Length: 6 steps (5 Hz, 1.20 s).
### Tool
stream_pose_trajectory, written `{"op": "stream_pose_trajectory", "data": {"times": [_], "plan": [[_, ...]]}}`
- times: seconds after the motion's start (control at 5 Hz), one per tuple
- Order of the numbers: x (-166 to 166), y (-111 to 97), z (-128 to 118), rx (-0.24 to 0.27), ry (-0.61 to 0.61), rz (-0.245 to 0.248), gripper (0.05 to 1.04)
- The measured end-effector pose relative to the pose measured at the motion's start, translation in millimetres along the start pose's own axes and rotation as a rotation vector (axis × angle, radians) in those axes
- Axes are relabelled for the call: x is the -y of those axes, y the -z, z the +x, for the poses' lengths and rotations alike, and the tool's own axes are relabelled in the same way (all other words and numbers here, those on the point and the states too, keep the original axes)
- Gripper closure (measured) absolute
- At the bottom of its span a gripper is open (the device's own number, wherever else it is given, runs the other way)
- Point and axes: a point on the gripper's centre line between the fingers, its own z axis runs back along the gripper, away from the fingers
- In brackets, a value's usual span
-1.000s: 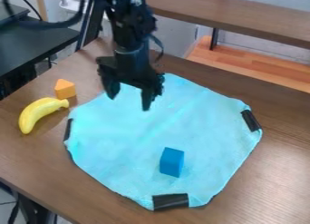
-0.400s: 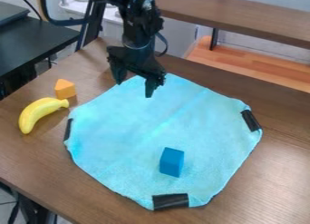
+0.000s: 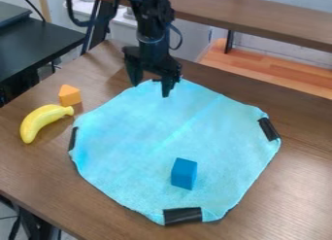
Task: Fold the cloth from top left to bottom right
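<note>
Hanging from the gripper [image 3: 151, 90] with fingers [image 3: 168, 85] released and parted, right at the far edge of the cloth [image 3: 129, 146]; impossible to tell whether touching. Outward from there, cloth spread flat toward the camera, then the blue block [image 3: 183, 173] on top, well beyond. Probably needing a pinch at the edge beneath before any diagonal pull.

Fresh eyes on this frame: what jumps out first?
The big turquoise cloth spread flat across the brown table, with a blue block sitting on its near part. Next, the black arm coming in from the top, its open hand at the cloth's far edge. Then the bright yellow banana left of the cloth, an orange block just behind it.
</note>
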Motion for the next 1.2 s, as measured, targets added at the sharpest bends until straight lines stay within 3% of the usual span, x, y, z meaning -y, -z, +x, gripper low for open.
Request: {"op": "stream_pose_trajectory", "data": {"times": [0.4, 0.6, 0.8, 1.2], "plan": [[0.6, 20.5, 27.3, 0.027, -0.009, -0.002, 0.083], [2.1, 32.5, 38.9, 0.070, 0.023, -0.001, 0.083], [1.7, 41.7, 48.8, 0.099, 0.047, -0.038, 0.083], [-5.9, 53.0, 61.1, 0.091, 0.058, -0.035, 0.083]]}}
